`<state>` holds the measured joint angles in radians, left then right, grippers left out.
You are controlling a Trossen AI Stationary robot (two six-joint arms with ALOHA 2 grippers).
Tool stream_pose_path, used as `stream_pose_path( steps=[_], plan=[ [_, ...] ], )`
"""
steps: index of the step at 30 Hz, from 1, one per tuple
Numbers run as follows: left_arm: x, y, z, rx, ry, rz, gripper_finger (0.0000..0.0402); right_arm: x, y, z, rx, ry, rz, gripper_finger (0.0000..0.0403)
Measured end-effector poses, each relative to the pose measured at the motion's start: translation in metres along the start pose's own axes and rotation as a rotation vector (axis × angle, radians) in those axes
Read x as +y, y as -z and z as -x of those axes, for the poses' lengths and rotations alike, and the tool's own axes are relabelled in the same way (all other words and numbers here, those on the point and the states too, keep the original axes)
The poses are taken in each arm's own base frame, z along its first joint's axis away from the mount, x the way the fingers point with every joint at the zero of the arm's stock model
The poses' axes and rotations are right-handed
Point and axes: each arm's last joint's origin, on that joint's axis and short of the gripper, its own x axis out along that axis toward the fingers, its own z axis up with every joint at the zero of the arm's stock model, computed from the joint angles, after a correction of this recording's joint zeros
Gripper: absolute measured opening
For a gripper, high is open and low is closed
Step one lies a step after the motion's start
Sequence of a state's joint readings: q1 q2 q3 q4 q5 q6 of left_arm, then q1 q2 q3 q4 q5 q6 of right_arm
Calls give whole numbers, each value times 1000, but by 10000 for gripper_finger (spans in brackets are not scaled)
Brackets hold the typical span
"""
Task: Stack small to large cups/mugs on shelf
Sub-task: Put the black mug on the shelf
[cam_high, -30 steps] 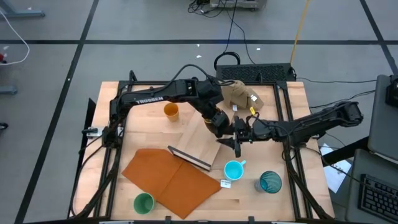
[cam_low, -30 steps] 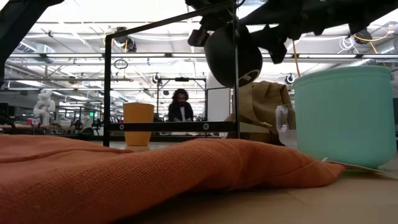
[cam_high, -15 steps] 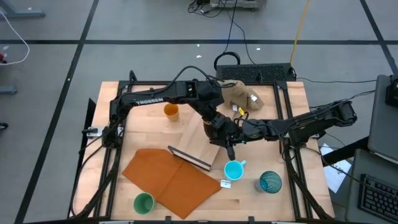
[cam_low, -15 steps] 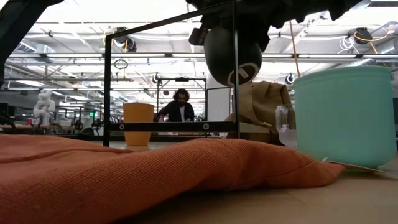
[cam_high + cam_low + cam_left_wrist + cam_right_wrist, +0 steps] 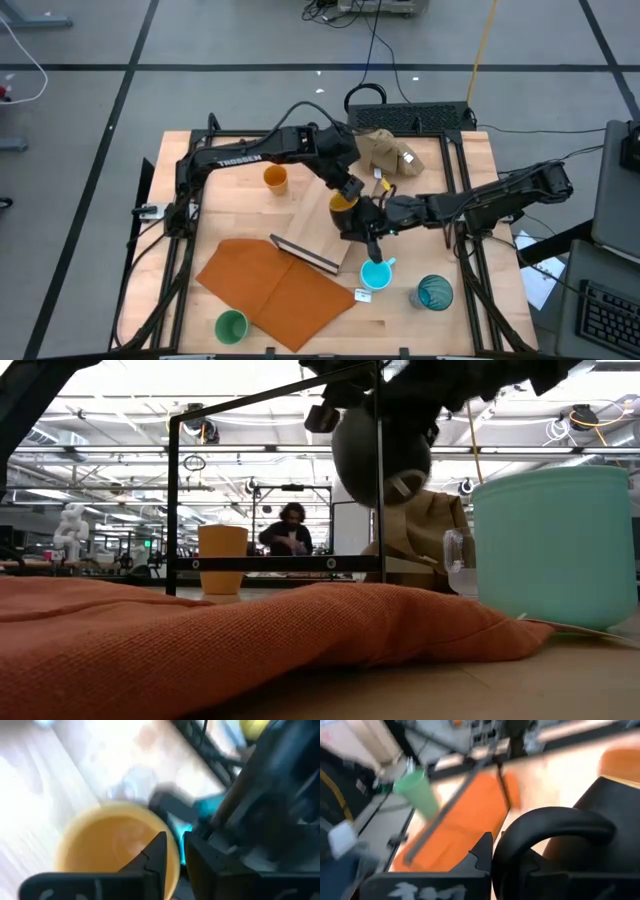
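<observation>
The dark yellow-lined mug hangs above the pale shelf board at mid table, clear of it in the low view. My left gripper reaches in from the far left and is shut on its rim. From the right, my right gripper is shut on the mug's handle. The orange cup, light blue mug, teal tumbler and green cup stand on their bases. My left gripper has the mug's rim, with one finger inside on the yellow lining and the other outside the wall. It comes slanting down from the far left. The mug is lifted clear of the board, mouth tilted upward. My right gripper is shut on the mug's dark loop handle, which arches right beside its finger. It comes nearly level from the table's right. The handle hides the other finger.
An orange-brown sheet lies at the near left, partly under the board's dark-strip end. A tan cloth lump sits at the far middle. A black frame rims the table. A person stands far behind.
My right gripper has moved toward the table's left, up to the mug, and shut on its handle. The mug, still held by my left gripper, has tipped so that its yellow lining now shows from above.
</observation>
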<state>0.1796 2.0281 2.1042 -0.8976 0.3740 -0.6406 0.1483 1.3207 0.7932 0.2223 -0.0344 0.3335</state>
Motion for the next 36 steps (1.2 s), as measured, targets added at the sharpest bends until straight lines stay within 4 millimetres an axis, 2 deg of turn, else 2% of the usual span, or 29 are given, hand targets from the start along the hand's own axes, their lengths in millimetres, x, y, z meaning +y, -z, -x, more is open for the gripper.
stream_pose_path(
  steps=[2,8,12,15,19,27,32,36],
  plan=[
    [0,0,1,5,2,-4,74,-1,5,0,41,12,-3,13],
    [-1,-1,5,1,25,8,75,-1,1,1,4,31,26,13],
    [-5,-6,13,-34,81,-15,77,0,-2,2,-28,49,70,13],
    [-12,-7,27,-77,114,-38,76,-1,-5,4,-52,89,126,13],
    [-23,-9,58,-185,136,-119,76,-5,-10,8,-80,156,236,13],
    [-43,4,129,-419,56,-216,76,-22,-24,26,-241,227,209,13],
    [-49,14,163,-525,7,-229,76,-33,-13,35,-303,266,196,13],
    [-52,19,176,-551,15,-220,76,-39,-3,38,-300,321,215,13]
  ],
)
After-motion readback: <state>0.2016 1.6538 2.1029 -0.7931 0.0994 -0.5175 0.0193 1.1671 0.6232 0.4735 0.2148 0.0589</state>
